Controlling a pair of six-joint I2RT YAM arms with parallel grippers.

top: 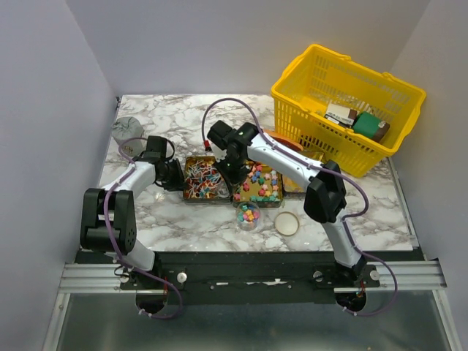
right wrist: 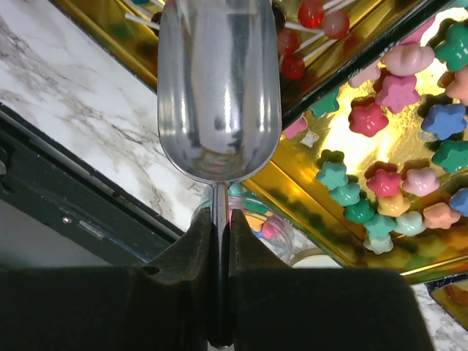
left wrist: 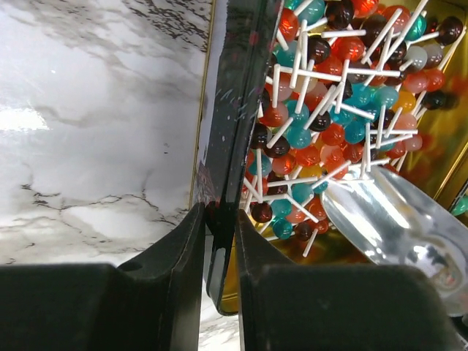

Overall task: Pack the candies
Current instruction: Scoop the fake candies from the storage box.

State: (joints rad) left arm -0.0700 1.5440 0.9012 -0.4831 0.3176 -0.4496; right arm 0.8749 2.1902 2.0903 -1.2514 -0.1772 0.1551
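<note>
Star candies [right wrist: 368, 117] in gold tray [right wrist: 314, 212]

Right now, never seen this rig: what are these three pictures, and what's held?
Two robot arms stand at a marble table's near edge. One picture looks down from above and behind; the other two come from wrist cameras. On the table: a lollipop tray full of lollipops, a star-candy tray with star candies, a small clear cup holding some candies, a round lid, a yellow basket. The left gripper clamps the lollipop tray's wall. The right gripper holds a metal scoop by its handle.
</note>
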